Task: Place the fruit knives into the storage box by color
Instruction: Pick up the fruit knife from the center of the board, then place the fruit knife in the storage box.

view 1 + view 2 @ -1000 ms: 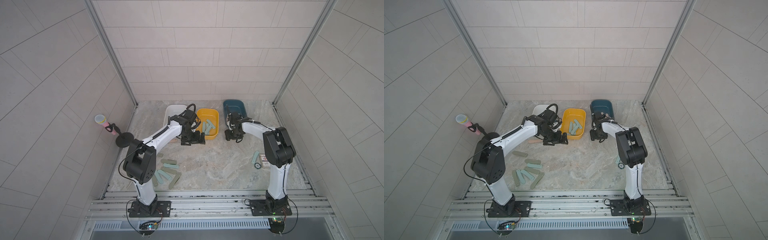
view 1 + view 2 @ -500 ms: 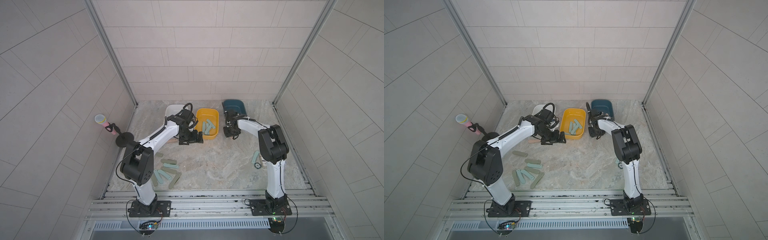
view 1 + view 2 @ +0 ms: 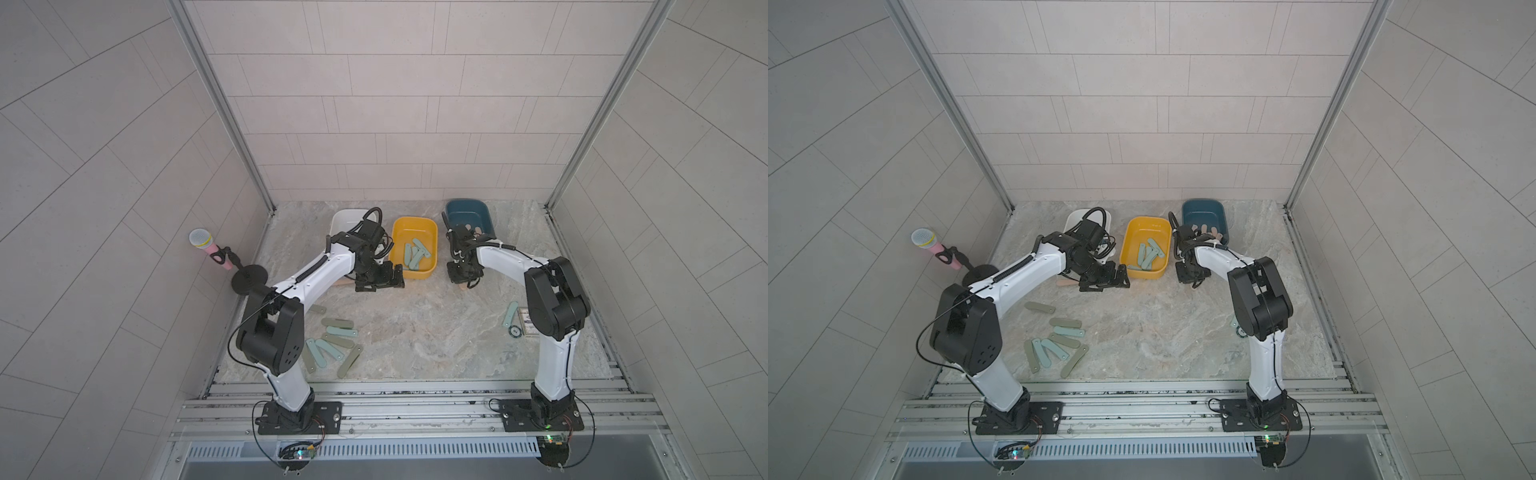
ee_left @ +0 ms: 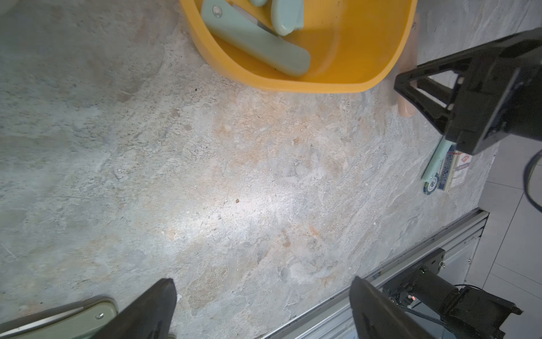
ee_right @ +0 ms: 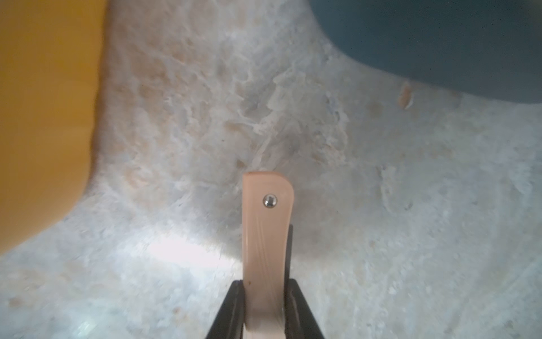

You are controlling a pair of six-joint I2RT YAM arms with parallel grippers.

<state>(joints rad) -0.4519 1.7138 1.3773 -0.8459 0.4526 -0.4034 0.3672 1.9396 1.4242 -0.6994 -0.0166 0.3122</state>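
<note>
My right gripper [image 5: 264, 283] is shut on a peach-pink fruit knife [image 5: 264, 220], low over the floor between the yellow storage box [image 5: 44, 117] and the blue box [image 5: 440, 44]. In both top views it [image 3: 463, 276] hangs just in front of the blue box [image 3: 465, 208]. My left gripper [image 4: 261, 281] is open and holds nothing, beside the yellow box [image 3: 415, 224], which holds several teal knives [image 3: 415, 253]. Green and teal knives [image 3: 332, 345] lie scattered at the front left. A pink knife [image 3: 1065, 283] lies under the left arm.
A white box [image 3: 345, 218] stands behind the left arm. A teal knife [image 3: 510, 313], a printed card [image 3: 527, 326] and a small round disc [image 3: 515, 331] lie by the right arm. A pink microphone on a stand [image 3: 208, 245] is at the left wall.
The right gripper's jaws have closed on the pink knife between the yellow and blue boxes. The left gripper has stayed open and shifted only slightly.
</note>
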